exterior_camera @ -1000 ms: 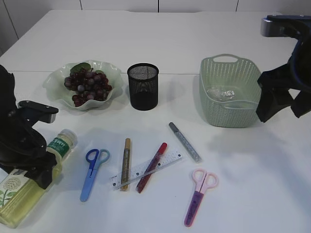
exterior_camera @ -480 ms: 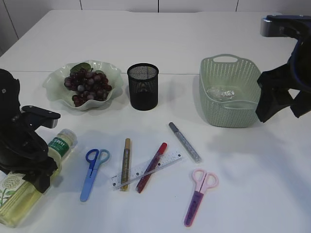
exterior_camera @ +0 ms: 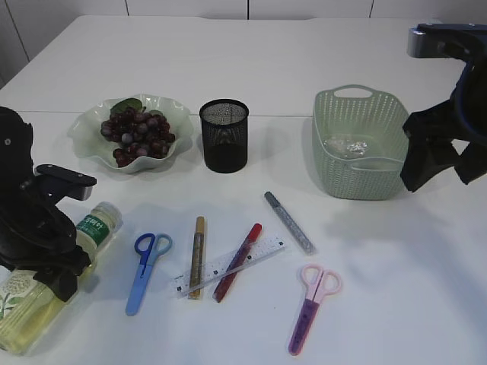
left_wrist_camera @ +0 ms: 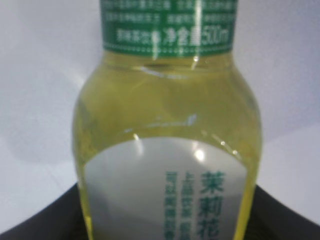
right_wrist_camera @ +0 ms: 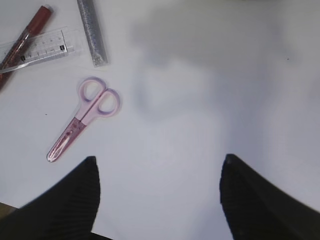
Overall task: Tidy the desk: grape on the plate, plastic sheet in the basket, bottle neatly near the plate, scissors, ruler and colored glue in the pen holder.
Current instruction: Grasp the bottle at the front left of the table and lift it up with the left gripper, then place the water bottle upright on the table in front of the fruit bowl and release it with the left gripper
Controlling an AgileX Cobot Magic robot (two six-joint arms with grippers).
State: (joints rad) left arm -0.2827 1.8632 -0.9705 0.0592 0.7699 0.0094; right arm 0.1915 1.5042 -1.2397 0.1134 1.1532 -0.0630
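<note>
Spanning whole scene, white table (exterior_camera: 319,53) (glossy), pale wall panels behind.

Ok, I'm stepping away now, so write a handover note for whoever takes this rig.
Left gripper: down over the lying bottle; gripping it.
Right gripper: open, empty, raised beside the basket.
Done: grapes on plate; plastic sheet in basket.
Left: stand bottle near plate; blue scissors, pink scissors, ruler and glue pens, gold, red, silver, into the empty-looking pen holder.
</note>
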